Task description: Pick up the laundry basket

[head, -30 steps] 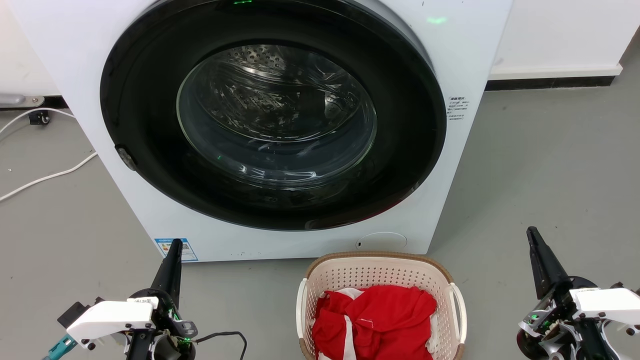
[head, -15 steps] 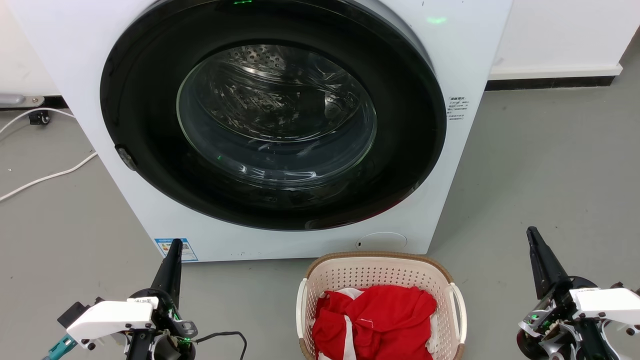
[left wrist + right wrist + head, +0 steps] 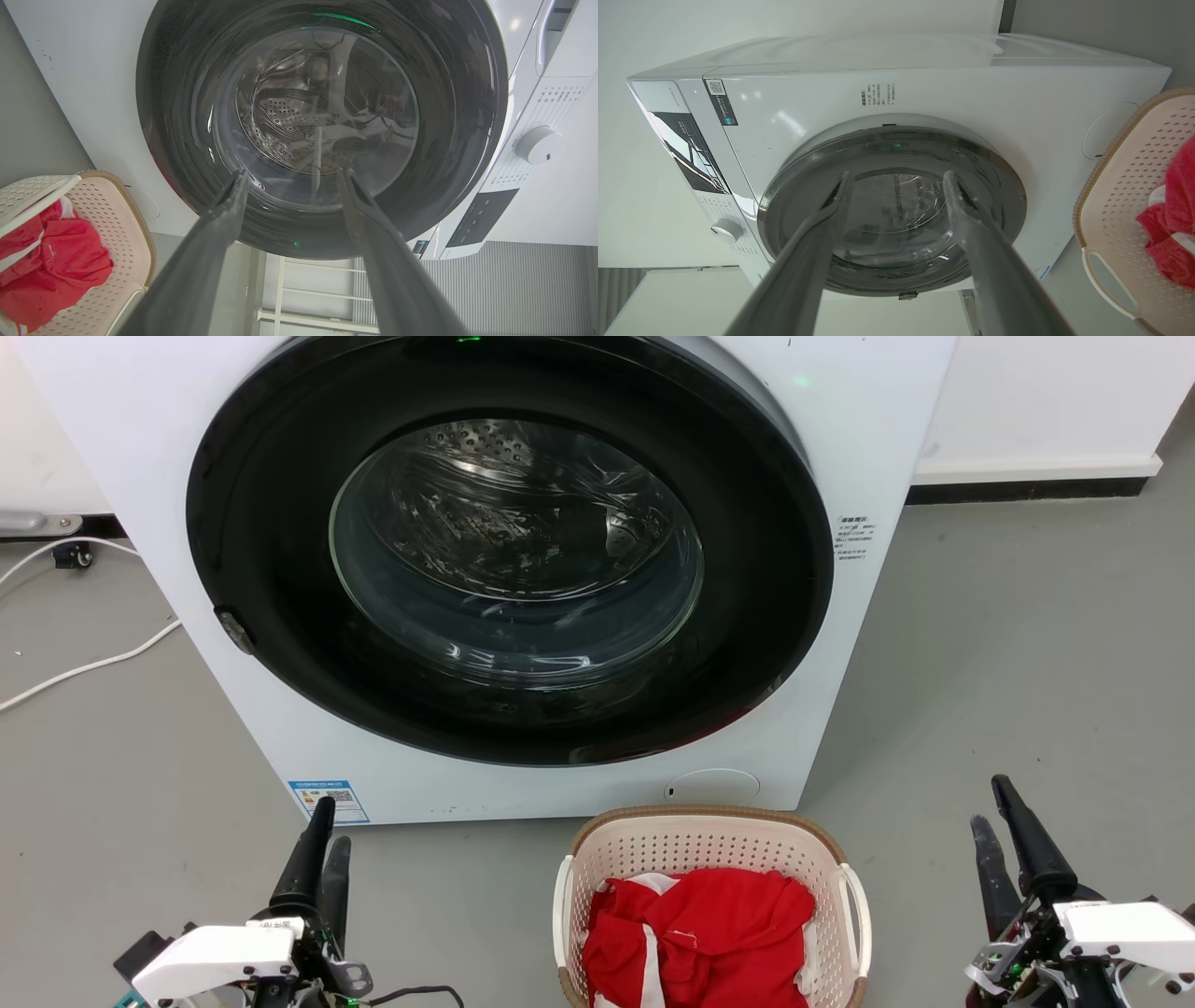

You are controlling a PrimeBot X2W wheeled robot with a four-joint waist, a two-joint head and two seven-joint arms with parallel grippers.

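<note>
Cream laundry basket (image 3: 709,845), mouth up, long axis unclear.

We're in a laundry corner of a bare room: a big front-loading washer (image 3: 513,569) on plain grey floor (image 3: 1027,644), white wall (image 3: 1046,392) and dark skirting (image 3: 1027,490) behind, a loose white cable (image 3: 84,668) trailing alongside, a laundry basket (image 3: 709,845) holding red clothes (image 3: 700,933) in front.
</note>
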